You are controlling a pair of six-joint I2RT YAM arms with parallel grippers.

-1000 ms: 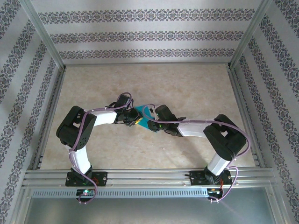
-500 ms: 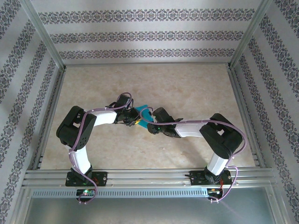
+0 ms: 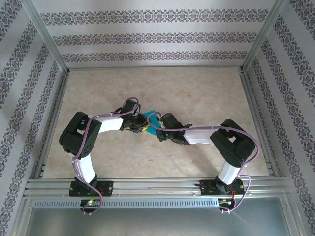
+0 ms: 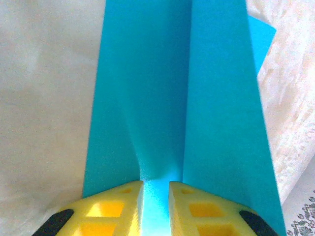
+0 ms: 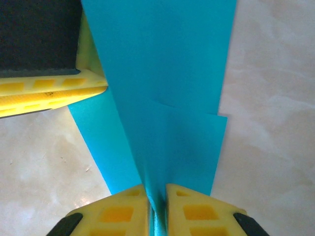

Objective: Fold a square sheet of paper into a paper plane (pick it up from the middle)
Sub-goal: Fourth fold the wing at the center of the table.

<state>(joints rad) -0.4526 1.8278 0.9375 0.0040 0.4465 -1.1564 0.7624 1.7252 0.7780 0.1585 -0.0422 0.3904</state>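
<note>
White-and-black arms (image 3: 106, 123) carry purple cables (image 3: 87, 135) and yellow fingers (image 4: 113, 206)

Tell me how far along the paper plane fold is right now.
Done: the paper is already creased lengthwise, with layers overlapping. In hand: the left gripper is part open over it and the right gripper is closing on it at a crease. Left: no pointed nose or wings show yet, so most of the shaping remains.

Teal paper sheet (image 4: 147, 98): folded lengthwise, raised ctr crease, layers overlapping, at table (image 3: 197, 93) ctr.
</note>
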